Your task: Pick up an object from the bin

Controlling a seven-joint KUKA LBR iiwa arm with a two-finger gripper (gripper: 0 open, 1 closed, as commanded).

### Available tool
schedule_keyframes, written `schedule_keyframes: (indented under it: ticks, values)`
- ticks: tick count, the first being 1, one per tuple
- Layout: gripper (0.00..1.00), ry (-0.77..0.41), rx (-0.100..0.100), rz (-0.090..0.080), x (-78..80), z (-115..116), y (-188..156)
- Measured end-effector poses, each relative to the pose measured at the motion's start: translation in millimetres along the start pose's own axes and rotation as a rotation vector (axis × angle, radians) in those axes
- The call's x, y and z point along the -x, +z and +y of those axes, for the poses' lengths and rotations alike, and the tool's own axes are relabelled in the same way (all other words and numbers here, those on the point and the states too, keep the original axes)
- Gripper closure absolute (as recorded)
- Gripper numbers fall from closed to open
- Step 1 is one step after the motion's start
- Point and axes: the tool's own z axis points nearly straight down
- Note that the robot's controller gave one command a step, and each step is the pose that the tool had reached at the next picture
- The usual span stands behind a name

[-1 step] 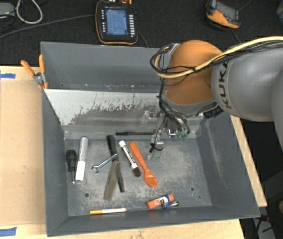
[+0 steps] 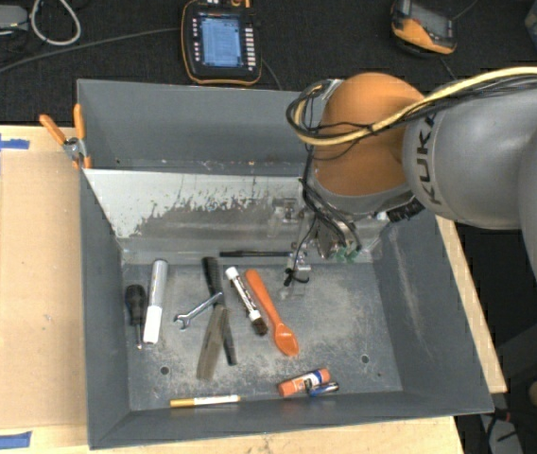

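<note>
The orange spoon [image 2: 270,312] lies in the middle of the bin [image 2: 183,121]. Its long axis runs from upper left to lower right, with the bowl at the lower end. The tool [image 2: 297,274] hangs just right of the handle's upper end, so the spoon lies below and left of it. I cannot tell whether the tool is spread or pressed together, and nothing shows in it. 1 white marker [image 2: 243,293] lies close along the spoon's left side and would likely crowd a grasp there. A thin black rod [image 2: 250,253] lies just above, a wrench [image 2: 197,309] further left, and a small orange-and-blue tube [image 2: 306,384] well below.
</note>
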Motion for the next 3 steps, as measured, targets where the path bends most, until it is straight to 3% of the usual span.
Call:
schedule_keyframes:
  ticks: [1, 2, 3]
  values:
    - [0.0, -0.246, 0.001, 0.006, -20.8, 85.2, 104.6]
    - [0.0, -0.48, -0.003, -0.006, -58.0, 95.7, 35.8]
    - [0.0, -0.563, 0.003, 0.013, -42.7, 107.5, 74.7]
